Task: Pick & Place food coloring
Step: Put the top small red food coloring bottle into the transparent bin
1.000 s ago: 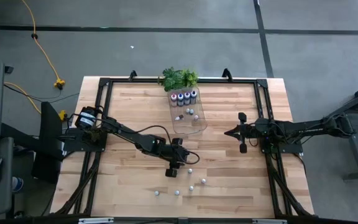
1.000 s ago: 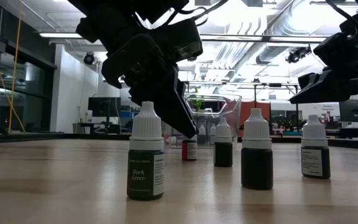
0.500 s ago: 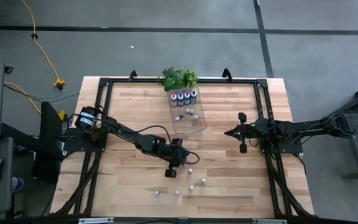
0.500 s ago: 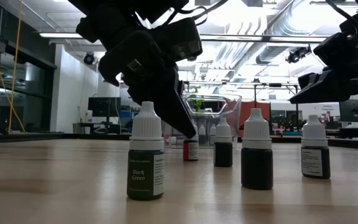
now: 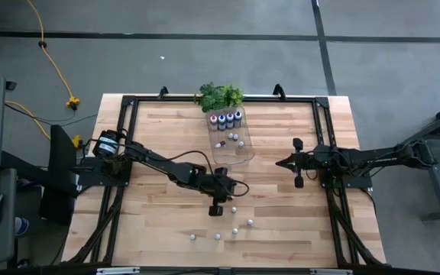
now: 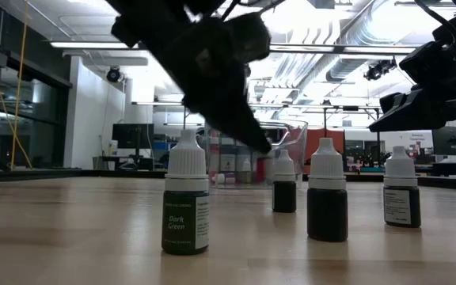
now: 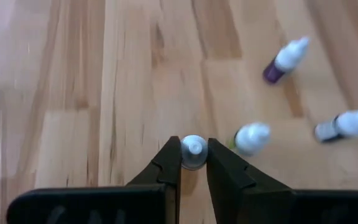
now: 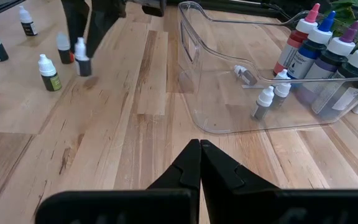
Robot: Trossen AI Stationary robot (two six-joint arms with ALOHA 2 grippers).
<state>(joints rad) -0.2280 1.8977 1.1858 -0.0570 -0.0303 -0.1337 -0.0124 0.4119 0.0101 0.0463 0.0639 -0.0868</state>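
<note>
We have a small food coloring bottle point(image 7: 193, 151) pinched upright between our left gripper point(image 7: 193, 163) fingers, above the table point(image 5: 281, 221); the clear tray point(image 5: 231, 153) lies just beyond, while our right gripper point(image 8: 199, 163), fingers closed empty, waits beside it

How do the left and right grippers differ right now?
The left gripper is shut on a small bottle by its white cap, out over the loose bottles; the right gripper is shut on nothing. The left reaches toward mid-table; the right waits at its own side, facing the clear tray. Both have dark fingers.
</note>
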